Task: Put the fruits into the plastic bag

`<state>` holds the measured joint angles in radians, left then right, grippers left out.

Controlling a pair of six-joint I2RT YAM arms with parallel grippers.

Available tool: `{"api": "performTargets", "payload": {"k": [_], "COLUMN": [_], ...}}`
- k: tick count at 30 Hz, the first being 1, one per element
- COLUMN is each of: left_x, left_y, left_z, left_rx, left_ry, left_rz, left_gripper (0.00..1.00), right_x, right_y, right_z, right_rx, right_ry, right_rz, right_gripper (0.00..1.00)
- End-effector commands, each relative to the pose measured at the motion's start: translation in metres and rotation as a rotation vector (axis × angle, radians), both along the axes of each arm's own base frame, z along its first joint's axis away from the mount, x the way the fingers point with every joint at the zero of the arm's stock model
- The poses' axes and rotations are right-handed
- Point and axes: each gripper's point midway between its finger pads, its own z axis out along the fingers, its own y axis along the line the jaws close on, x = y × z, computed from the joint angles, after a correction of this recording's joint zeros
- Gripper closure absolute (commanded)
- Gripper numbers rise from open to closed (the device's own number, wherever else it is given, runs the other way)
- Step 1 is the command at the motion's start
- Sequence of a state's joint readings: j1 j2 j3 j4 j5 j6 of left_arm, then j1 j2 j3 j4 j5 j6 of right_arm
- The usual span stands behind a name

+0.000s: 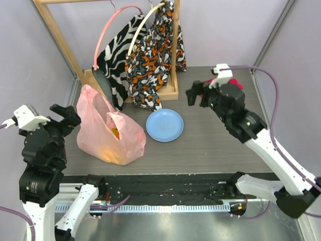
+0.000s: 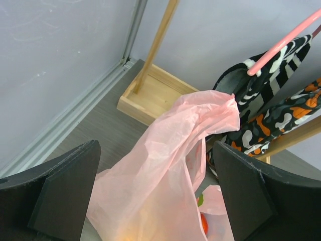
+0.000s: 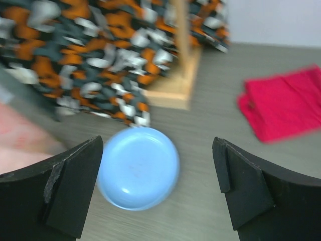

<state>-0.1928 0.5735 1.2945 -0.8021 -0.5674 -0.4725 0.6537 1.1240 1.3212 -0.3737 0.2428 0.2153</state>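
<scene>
- You'll find the plastic bag (image 1: 108, 133) (image 2: 165, 170) on the left part of the table (image 1: 210, 145), just left of the blue plate (image 1: 164, 125) (image 3: 138, 168).
- Its long axis runs diagonally. The narrow, peaked end points to the far left, toward the base of the wooden rack (image 1: 170, 91). The fat, rounded end lies toward the near edge.
- The fruits (image 1: 114, 133) (image 2: 203, 224) sit inside the bag. You see only orange and yellow glowing through the film, plus a bit of green in the left wrist view, so you cannot tell them apart.
- Your left gripper (image 1: 64, 115) (image 2: 155, 175) is spread wide and grips nothing. It hangs just left of the bag, aimed at it, with no contact showing.
- Your right gripper (image 1: 199, 96) (image 3: 158, 186) is also spread wide and empty. It is raised over the table right of the plate, with the red cloth (image 3: 286, 103) beyond it.
</scene>
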Motion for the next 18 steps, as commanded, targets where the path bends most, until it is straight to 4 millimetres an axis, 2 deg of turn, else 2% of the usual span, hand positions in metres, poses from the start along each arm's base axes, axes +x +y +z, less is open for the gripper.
{"api": "performTargets", "payload": {"k": [1, 3, 4, 6, 13, 18], "left_x": [-0.003, -0.005, -0.004, -0.004, -0.004, -0.005], "left_y": [0.008, 0.007, 0.006, 0.004, 0.002, 0.006], "left_z": [-0.001, -0.002, -0.004, -0.003, -0.003, -0.008], "left_rx": [0.024, 0.020, 0.019, 0.020, 0.016, -0.007], "left_ry": [0.010, -0.009, -0.011, -0.027, -0.057, -0.031], "left_rz": [0.038, 0.035, 0.029, 0.011, -0.002, 0.033], "left_gripper": [0.00, 0.00, 0.00, 0.00, 0.00, 0.00], "right_x": [-0.006, -0.014, -0.017, -0.024, -0.024, -0.024], "right_y": [-0.087, -0.102, -0.106, -0.118, -0.120, -0.121], "right_z": [-0.030, -0.036, -0.049, -0.049, -0.068, -0.068], "right_rx": [0.026, 0.058, 0.054, 0.081, 0.059, 0.078], "right_ry": [-0.018, -0.020, -0.006, -0.020, 0.008, 0.002], "right_rz": [-0.350, -0.396, -0.415, -0.455, -0.470, -0.486], "right_gripper": [0.00, 0.00, 0.00, 0.00, 0.00, 0.00]}}
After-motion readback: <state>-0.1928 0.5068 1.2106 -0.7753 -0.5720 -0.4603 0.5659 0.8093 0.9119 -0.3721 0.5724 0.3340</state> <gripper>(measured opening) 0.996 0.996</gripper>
